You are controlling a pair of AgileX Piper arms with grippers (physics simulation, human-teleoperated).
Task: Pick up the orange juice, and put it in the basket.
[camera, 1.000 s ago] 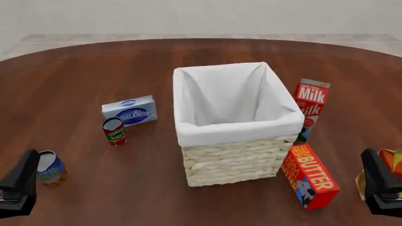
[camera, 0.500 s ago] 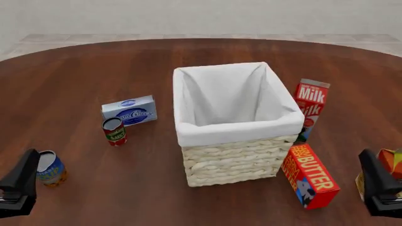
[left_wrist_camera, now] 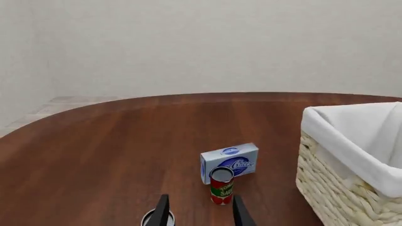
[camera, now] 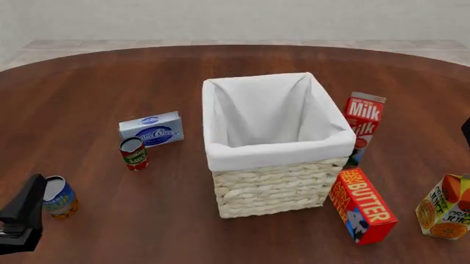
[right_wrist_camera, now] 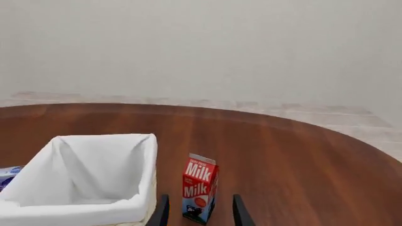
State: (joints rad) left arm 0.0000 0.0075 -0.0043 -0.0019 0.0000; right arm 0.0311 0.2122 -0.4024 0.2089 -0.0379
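The orange juice (camera: pixel 444 207), a yellow carton with orange slices and an orange-red top, stands upright at the near right of the table, right of the butter box. The basket (camera: pixel 272 190), woven with a white lining, sits mid-table with nothing showing inside it; it also shows in both wrist views, basket (left_wrist_camera: pixel 339 193) and basket (right_wrist_camera: pixel 94 207). My right gripper (right_wrist_camera: pixel 198 212) is open and holds nothing, with the milk carton (right_wrist_camera: pixel 199 188) ahead of its fingers; in the front view only a dark sliver of the right gripper (camera: pixel 466 132) shows at the right edge, beyond the juice. My left gripper (left_wrist_camera: pixel 199 214) is open at the near left (camera: pixel 22 217).
A red-and-white milk carton (camera: pixel 364 125) stands against the basket's right side, and an orange-red butter box (camera: pixel 361 204) leans at its near right corner. To the basket's left are a blue-white box (camera: pixel 151 129), a small red can (camera: pixel 134 153) and a blue can (camera: pixel 57 196) beside the left gripper.
The right arm has lifted and pulled away from in front of the orange juice, so the whole carton now shows. The left arm and all objects are unmoved.
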